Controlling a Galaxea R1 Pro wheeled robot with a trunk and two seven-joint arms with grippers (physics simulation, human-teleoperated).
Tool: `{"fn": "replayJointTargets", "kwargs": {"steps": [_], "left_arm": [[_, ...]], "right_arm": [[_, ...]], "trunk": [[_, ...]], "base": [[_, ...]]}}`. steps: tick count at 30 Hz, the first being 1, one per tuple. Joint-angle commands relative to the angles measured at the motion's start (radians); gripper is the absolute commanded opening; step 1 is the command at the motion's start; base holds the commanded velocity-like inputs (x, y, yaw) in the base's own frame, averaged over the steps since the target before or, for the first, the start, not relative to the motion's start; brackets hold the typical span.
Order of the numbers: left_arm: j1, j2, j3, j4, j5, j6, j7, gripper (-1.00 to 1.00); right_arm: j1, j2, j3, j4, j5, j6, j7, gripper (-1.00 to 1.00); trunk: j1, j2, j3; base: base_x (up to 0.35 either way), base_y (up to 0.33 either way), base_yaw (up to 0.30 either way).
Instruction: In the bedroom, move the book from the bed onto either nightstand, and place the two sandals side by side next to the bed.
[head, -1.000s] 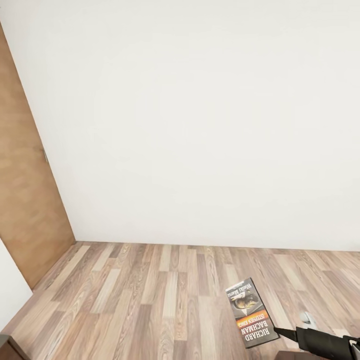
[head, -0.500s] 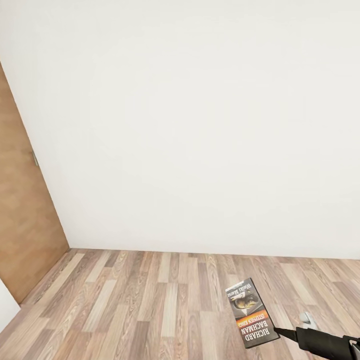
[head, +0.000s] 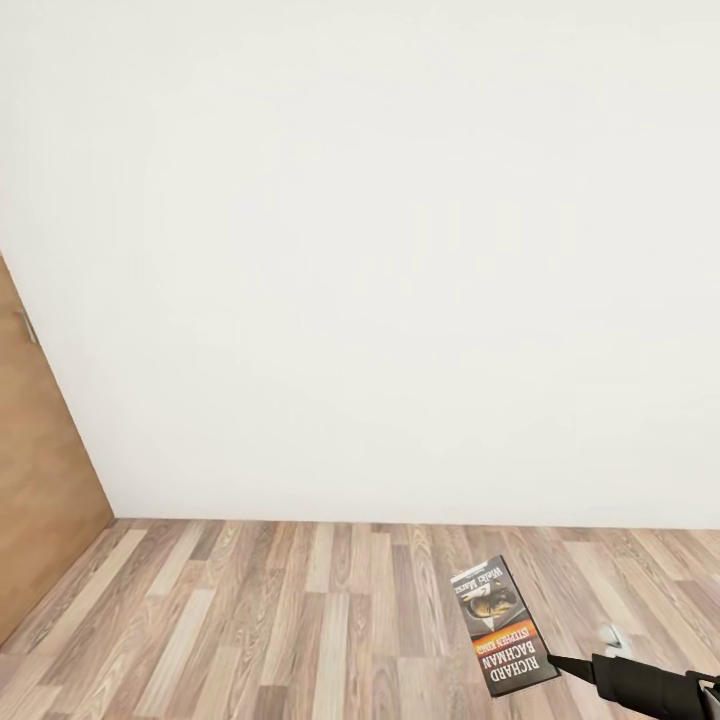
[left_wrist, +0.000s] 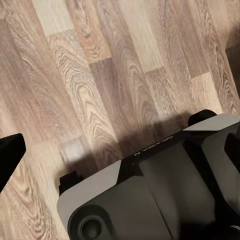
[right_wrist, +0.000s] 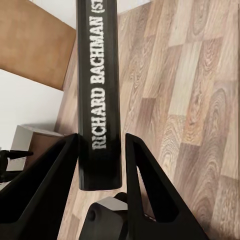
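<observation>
The book (head: 503, 627), a thin paperback with an orange band and "RICHARD BACHMAN" in white, hangs over the wood floor at the head view's lower right. My right gripper (head: 560, 662) is shut on its lower edge. In the right wrist view the book's black spine (right_wrist: 98, 90) stands upright between the two black fingers (right_wrist: 145, 170) of that gripper (right_wrist: 100, 150). My left gripper (left_wrist: 122, 147) is open, its fingertips far apart, above the floor and the robot's grey base (left_wrist: 160, 195). The bed, nightstand and sandals are out of view.
A plain white wall (head: 380, 260) fills most of the head view, close ahead. A brown wooden door (head: 35, 500) stands at the left. The wood-plank floor (head: 280, 620) runs along the foot of the wall.
The camera has turned, so the door has slid toward the left edge and the dark corner at the bottom left is gone. The book and right gripper keep their place in the view.
</observation>
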Motion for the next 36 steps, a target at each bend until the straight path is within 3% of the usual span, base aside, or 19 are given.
{"fn": "replayJointTargets", "kwargs": {"steps": [1, 36], "left_arm": [[-0.001, 0.0, 0.007, -0.001, -0.011, -0.004, -0.003, 1.0], [-0.001, 0.0, 0.007, -0.001, -0.011, -0.004, -0.003, 1.0]], "right_arm": [[-0.001, -0.001, 0.004, -0.001, -0.012, 0.01, 0.002, -1.0], [-0.001, -0.001, 0.004, -0.001, -0.012, 0.01, 0.002, -1.0]], "trunk": [[0.001, -0.002, -0.002], [0.001, -0.002, -0.002]], "base": [[0.333, 0.0, -0.101], [0.329, 0.0, -0.015]]}}
